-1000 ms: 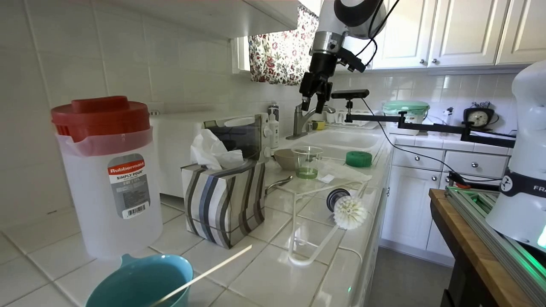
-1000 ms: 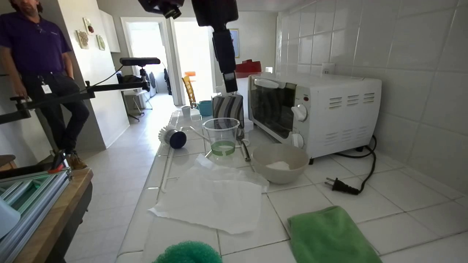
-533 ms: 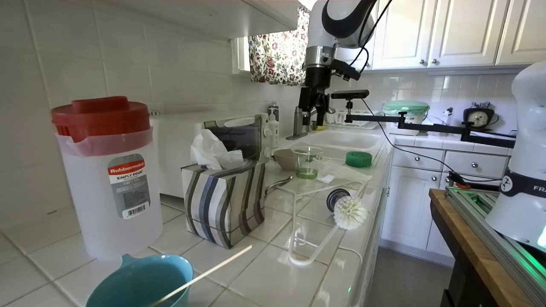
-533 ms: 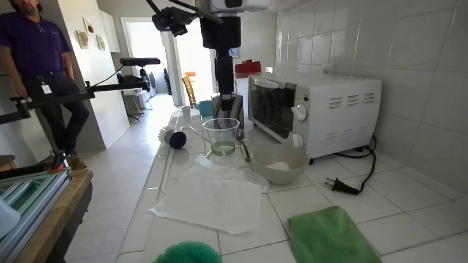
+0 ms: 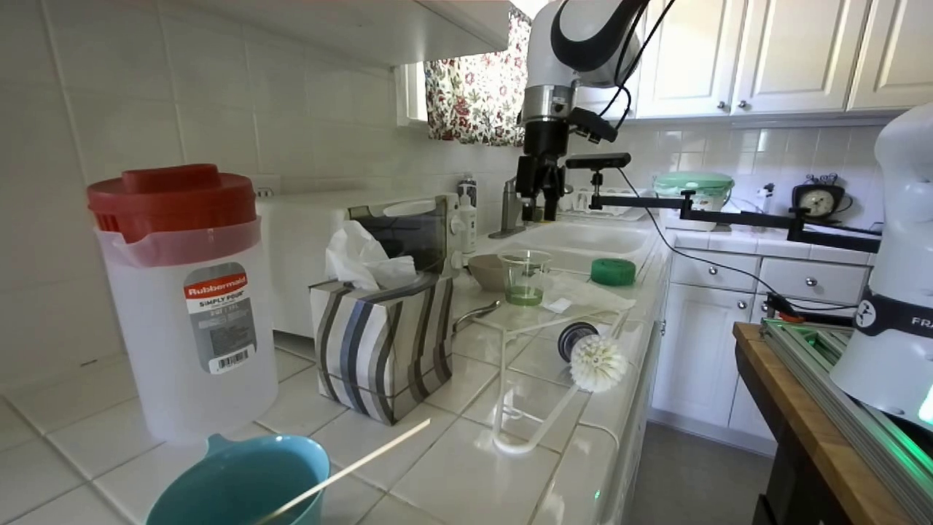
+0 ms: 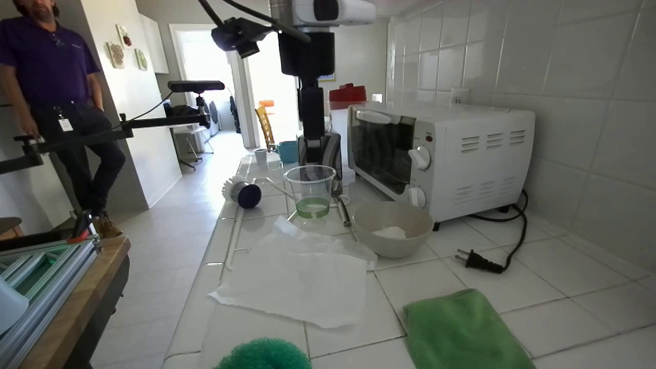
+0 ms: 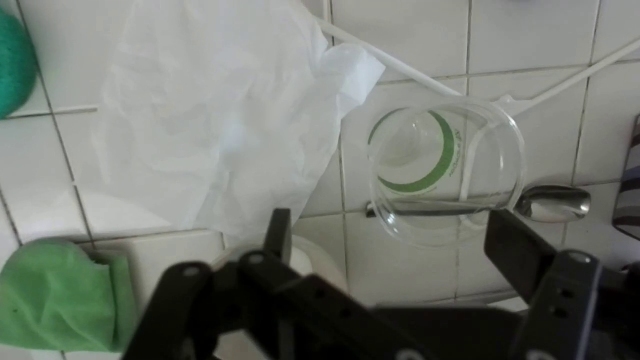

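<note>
White-tiled kitchen counter (image 5: 474, 430) (sink (image 5: 598, 238) inset) bears a clear cup (image 7: 445, 167).

"Rubbermaid" and "SIMPLY POUR" on the label (image 5: 222, 319) of the pitcher (image 5: 142, 343), "FRA" on the robot base (image 5: 889, 361).

In an exterior view I see the cup (image 6: 311, 192) with the brush (image 6: 243, 193) left, bowl (image 6: 392, 233) right, paper (image 6: 302, 282) in front.

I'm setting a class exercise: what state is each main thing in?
Gripper, open, empty
Clear cup, upright, lidless
Metal utensil, lying down
Bowl, upright, not empty
Paper, spread out, wrinkled
Green cloth, folded
Toaster oven, closed
Plug, unplugged
Tissue box, opened
Pitcher, lidded
Brush, lying sideways
Teal cup, upright, stick inside
Bucket, lidded
</note>
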Robot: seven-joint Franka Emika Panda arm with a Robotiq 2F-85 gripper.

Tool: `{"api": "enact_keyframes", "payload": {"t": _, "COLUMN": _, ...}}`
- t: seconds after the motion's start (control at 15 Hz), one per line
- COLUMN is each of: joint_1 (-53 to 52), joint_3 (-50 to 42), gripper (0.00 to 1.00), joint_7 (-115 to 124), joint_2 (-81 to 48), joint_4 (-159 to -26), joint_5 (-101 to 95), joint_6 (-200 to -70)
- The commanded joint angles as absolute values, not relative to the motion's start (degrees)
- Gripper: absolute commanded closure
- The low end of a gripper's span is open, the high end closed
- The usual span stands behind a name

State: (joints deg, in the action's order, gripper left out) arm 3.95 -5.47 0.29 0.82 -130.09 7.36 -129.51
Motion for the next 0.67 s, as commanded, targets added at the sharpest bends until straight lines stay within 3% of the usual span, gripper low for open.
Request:
{"api": "enact_keyframes", "payload": {"t": 0.0, "joint_1": 4.0, "joint_3": -4.8, "gripper": 0.0, "joint_7": -2.9, "joint_2": 0.3, "joint_4": -131.4, "joint_5": 6.6, "joint_6": -129.8}}
{"api": "enact_keyframes", "payload": {"t": 0.6, "joint_1": 4.3, "joint_3": -4.9, "gripper": 0.0, "joint_7": -2.9, "joint_2": -3.2, "joint_4": -132.0, "joint_5": 3.8, "joint_6": -133.2}}
